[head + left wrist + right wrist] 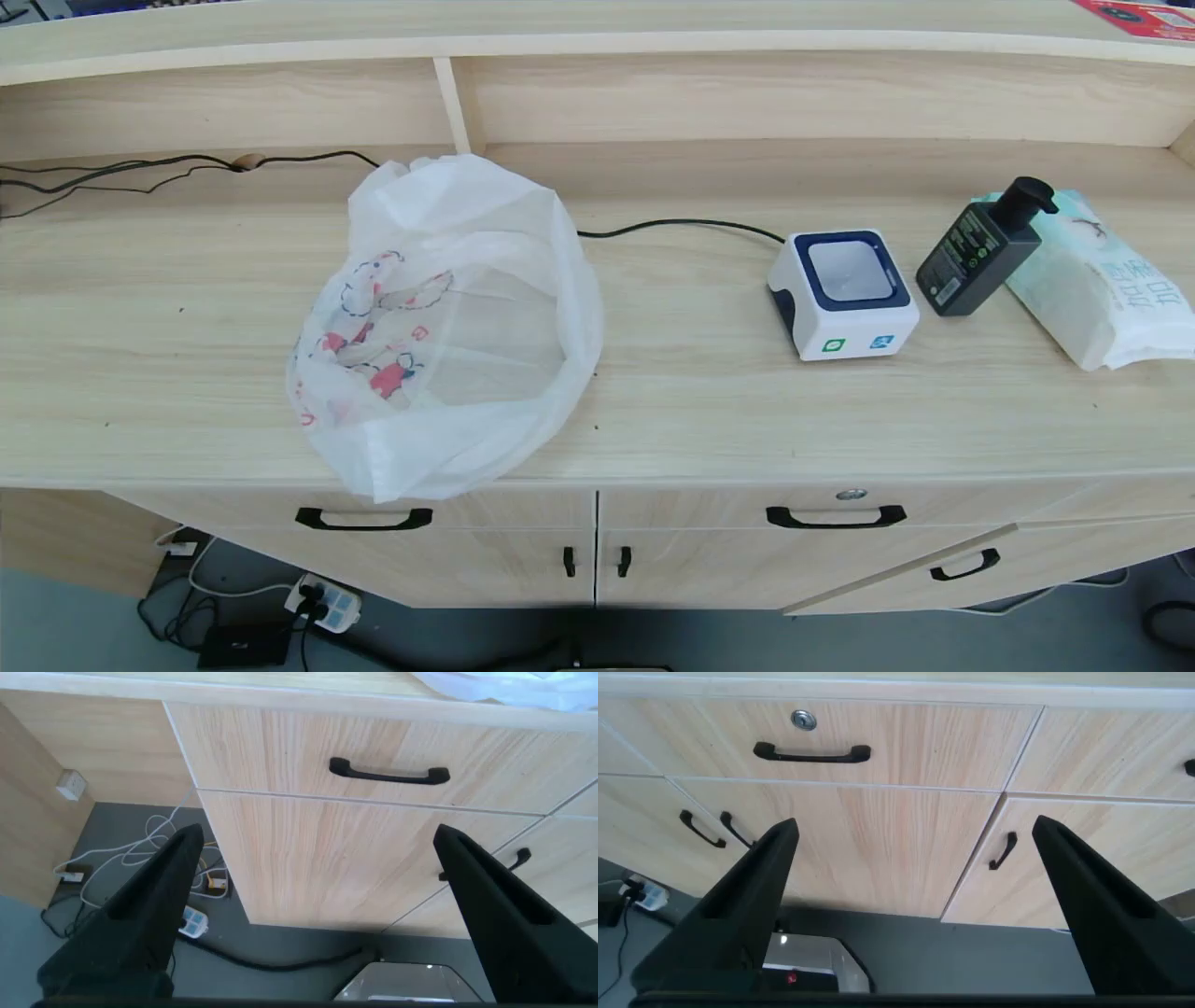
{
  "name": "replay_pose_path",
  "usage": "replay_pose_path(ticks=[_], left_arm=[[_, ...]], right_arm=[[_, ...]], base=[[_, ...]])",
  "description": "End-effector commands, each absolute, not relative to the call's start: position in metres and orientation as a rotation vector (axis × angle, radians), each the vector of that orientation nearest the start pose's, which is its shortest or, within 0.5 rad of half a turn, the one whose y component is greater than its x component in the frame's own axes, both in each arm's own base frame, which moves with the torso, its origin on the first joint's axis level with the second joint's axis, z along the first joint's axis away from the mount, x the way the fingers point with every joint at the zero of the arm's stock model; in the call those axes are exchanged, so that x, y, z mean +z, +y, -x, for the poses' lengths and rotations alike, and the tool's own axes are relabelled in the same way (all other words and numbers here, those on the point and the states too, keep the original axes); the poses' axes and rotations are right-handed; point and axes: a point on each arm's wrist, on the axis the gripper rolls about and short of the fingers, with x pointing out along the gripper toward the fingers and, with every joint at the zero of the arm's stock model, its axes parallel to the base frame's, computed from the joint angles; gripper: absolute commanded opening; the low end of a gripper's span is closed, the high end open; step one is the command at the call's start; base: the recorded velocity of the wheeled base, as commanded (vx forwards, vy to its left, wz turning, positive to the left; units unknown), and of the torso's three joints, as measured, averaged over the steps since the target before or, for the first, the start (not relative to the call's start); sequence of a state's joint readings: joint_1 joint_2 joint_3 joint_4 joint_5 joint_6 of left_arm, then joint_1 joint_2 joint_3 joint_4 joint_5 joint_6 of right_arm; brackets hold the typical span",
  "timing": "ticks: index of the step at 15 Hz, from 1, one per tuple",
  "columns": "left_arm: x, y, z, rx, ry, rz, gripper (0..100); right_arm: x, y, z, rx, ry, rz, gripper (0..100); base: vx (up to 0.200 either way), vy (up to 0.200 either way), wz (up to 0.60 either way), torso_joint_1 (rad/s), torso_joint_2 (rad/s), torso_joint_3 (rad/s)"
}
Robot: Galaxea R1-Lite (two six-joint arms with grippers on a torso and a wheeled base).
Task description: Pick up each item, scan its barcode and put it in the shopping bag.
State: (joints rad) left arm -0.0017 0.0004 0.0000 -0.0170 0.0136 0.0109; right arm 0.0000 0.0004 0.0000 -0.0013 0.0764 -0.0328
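Shopping bag [448, 327] lies open — left gripper [318, 838] and right gripper [915, 829] gape wide, empty.

A shop checkout is indicated. A wooden counter [709, 392] is backed by a raised ledge [597, 42] along its far edge. A small barcode scanner [845, 294], fed by a black cable [681, 224], is set right of centre. A plastic shopping bag [448, 327] is spread left of centre, and packaged goods, a pump bottle [980, 250] and a tissue pack [1102, 289], are laid near the right edge.
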Motion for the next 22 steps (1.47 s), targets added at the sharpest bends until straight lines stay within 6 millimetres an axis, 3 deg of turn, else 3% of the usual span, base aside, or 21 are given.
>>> replay_pose_path(ticks=[1,3,6,8,9,10,12,13,14,15,17,22], left_arm=[[0.077,0.000,0.023,0.012,-0.018,-0.011,100],[0.077,0.000,0.023,0.012,-0.018,-0.011,100],[0.077,0.000,0.023,0.014,-0.018,-0.009,100],[0.078,0.000,0.023,0.012,-0.020,-0.009,100],[0.078,0.000,0.023,0.014,-0.020,-0.009,100],[0.078,0.000,0.023,0.014,-0.020,-0.009,100],[0.078,0.000,0.023,0.012,-0.021,-0.012,100],[0.078,0.000,0.023,0.012,-0.021,-0.014,100],[0.078,0.000,0.023,0.012,-0.021,-0.014,100],[0.078,0.000,0.023,0.012,-0.021,-0.014,100],[0.078,0.000,0.023,0.012,-0.023,-0.014,100],[0.078,0.000,0.023,0.012,-0.024,-0.012,100]], right_arm=[[0.076,0.002,0.023,0.077,-0.003,0.034,100],[0.077,0.002,0.023,0.077,-0.012,0.036,100],[0.134,0.002,0.027,0.100,-0.107,0.001,100],[0.181,0.002,0.014,0.100,-0.103,-0.024,100],[0.194,0.002,0.007,0.100,-0.111,-0.022,100],[0.219,0.002,-0.014,0.100,-0.149,-0.022,100],[0.242,0.003,-0.052,0.102,-0.239,-0.023,100],[0.256,0.003,-0.082,0.105,-0.322,-0.023,100],[0.260,0.003,-0.095,0.111,-0.352,-0.023,100],[0.261,0.004,-0.129,0.163,-0.406,-0.004,100],[0.253,0.004,-0.159,0.196,-0.402,0.006,100],[0.236,-0.008,-0.199,0.153,-0.430,0.031,100]], base=[[0.000,0.000,0.00,0.000,0.00,0.000],[0.000,0.000,0.00,0.000,0.00,0.000],[0.000,0.000,0.00,0.000,0.00,0.000],[0.000,0.000,0.00,0.000,0.00,0.000],[0.000,0.000,0.00,0.000,0.00,0.000],[0.000,0.000,0.00,0.000,0.00,0.000],[0.000,0.000,0.00,0.000,0.00,0.000],[0.000,0.000,0.00,0.000,0.00,0.000],[0.000,0.000,0.00,0.000,0.00,0.000],[0.000,0.000,0.00,0.000,0.00,0.000],[0.000,0.000,0.00,0.000,0.00,0.000],[0.000,0.000,0.00,0.000,0.00,0.000]])
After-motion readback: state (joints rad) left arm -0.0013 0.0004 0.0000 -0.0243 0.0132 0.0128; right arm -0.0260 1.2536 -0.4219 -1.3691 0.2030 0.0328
